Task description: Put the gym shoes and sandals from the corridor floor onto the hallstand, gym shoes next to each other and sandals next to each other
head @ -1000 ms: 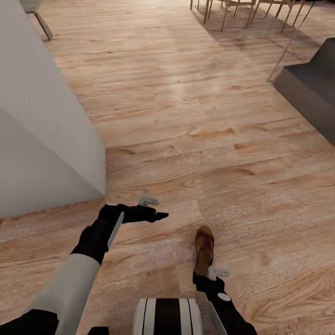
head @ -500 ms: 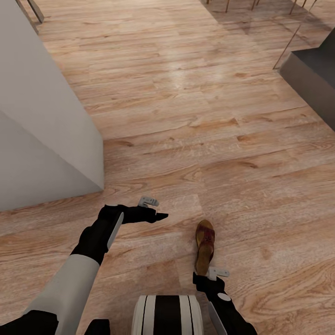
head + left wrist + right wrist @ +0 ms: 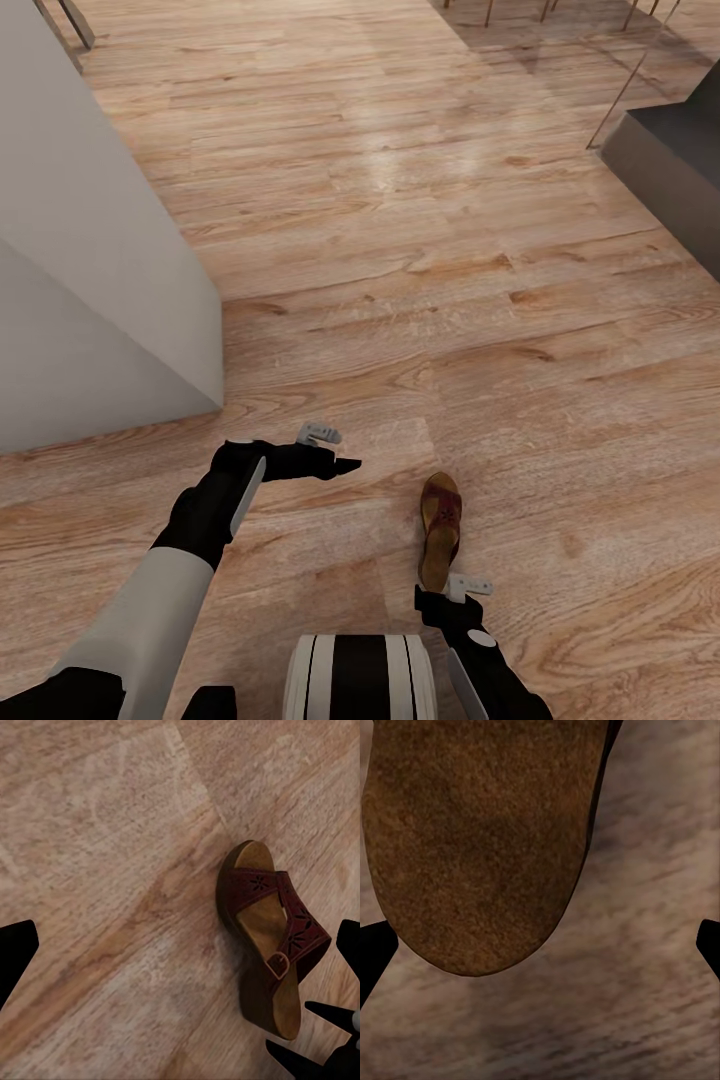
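Observation:
One dark brown sandal [image 3: 440, 525] with a cut-out strap and buckle lies alone on the wood-plank corridor floor [image 3: 400, 250], toe pointing away from me. My right gripper [image 3: 441, 598] sits just behind its heel, open. In the right wrist view the sandal's tan heel [image 3: 480, 832] fills the space ahead of the spread right gripper [image 3: 540, 945]. My left gripper [image 3: 335, 463] hovers to the sandal's left, open and holding nothing. From the left wrist view the sandal [image 3: 270, 937] lies on the floor below the left gripper [image 3: 180, 949].
A light grey wall corner [image 3: 100, 300] juts out on the left. A dark grey low block [image 3: 670, 170] stands at the far right, with a thin metal leg [image 3: 620, 90] beside it. My own base [image 3: 360, 680] shows at the bottom.
The whole view shifted slightly between one second and half a second ago, so the camera moved. Since then nothing has visibly changed; both arms and the sandal keep their places.

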### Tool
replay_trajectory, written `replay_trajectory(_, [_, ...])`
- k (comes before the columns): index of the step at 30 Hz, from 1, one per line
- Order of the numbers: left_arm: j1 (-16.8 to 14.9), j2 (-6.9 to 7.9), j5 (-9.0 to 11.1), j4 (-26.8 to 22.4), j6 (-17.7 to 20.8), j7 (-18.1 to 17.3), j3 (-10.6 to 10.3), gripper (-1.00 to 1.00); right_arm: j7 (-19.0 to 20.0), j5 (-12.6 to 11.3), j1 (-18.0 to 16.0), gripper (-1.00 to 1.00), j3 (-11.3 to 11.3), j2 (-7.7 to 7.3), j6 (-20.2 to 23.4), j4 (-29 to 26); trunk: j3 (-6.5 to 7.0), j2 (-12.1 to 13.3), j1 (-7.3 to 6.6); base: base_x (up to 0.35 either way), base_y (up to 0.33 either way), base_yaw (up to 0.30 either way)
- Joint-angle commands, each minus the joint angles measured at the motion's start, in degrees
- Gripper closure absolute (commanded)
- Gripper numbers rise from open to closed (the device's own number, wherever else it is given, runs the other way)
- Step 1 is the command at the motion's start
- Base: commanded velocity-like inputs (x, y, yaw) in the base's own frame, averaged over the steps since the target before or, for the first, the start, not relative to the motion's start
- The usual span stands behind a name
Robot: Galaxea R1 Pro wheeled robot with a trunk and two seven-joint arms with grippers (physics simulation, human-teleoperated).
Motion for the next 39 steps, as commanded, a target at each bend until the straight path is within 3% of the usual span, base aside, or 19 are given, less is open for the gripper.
replay_trajectory(1, [0.0,-0.03,-0.4,-0.1,0.2,-0.4,0.1,-1.0,-0.2,-0.4,0.0,-1.0,0.0,0.02,0.3,-0.1,-0.03,0.0,-0.01,0.0,0.0,0.0])
replay_trajectory(39, [0.0,0.04,-0.4,-0.1,0.1,-0.4,0.0,-1.0,-0.2,-0.4,0.0,-1.0,0.0,0.02,0.3,-0.1,-0.03,0.0,-0.01,0.027,0.017,0.0])
